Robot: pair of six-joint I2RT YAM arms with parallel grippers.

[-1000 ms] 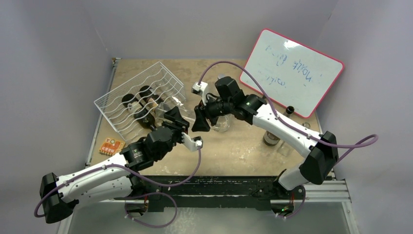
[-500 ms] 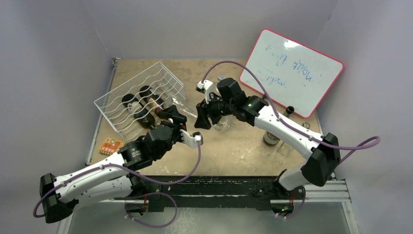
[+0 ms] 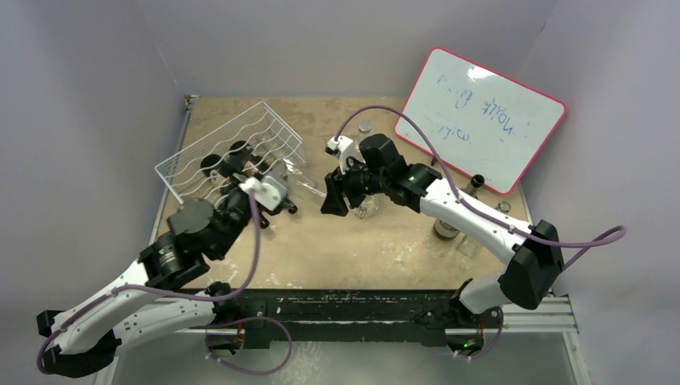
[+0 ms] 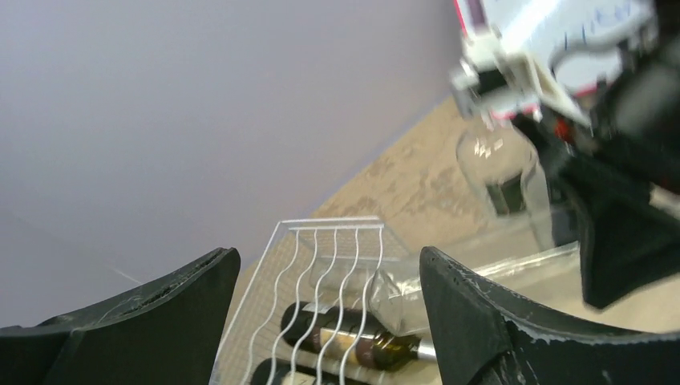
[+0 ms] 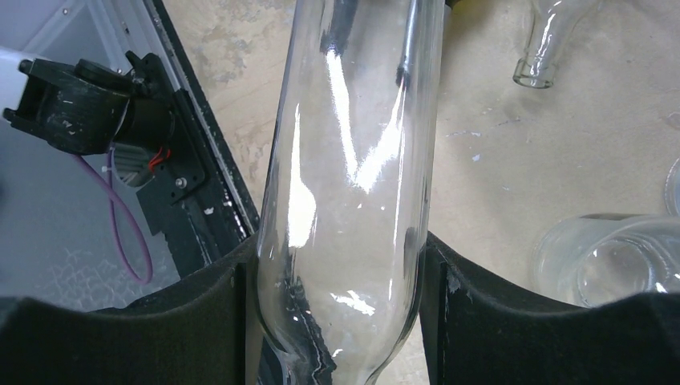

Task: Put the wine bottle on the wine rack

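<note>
Currently the left gripper hangs over the right end of the wine rack, jaws spread wide and nothing between them. Through the gap the left wrist view shows the white wavy rods and a dark wine bottle lying in a groove, neck pointing out of the rack's right side. More dark bottles lie in grooves further left. The far end of the clear bottle in the right gripper is at the rack's right edge, just beside the dark bottle's neck.

Right gripper is clamped on the clear wine bottle, pads pressed on both sides of the glass body. It is held off the table to the right of the rack, its far end reaching the rack's right edge, not on the rack. A glass jar stands on the table near that bottle, also right of the rack. A pink-framed whiteboard leans well to the rack's right.
</note>
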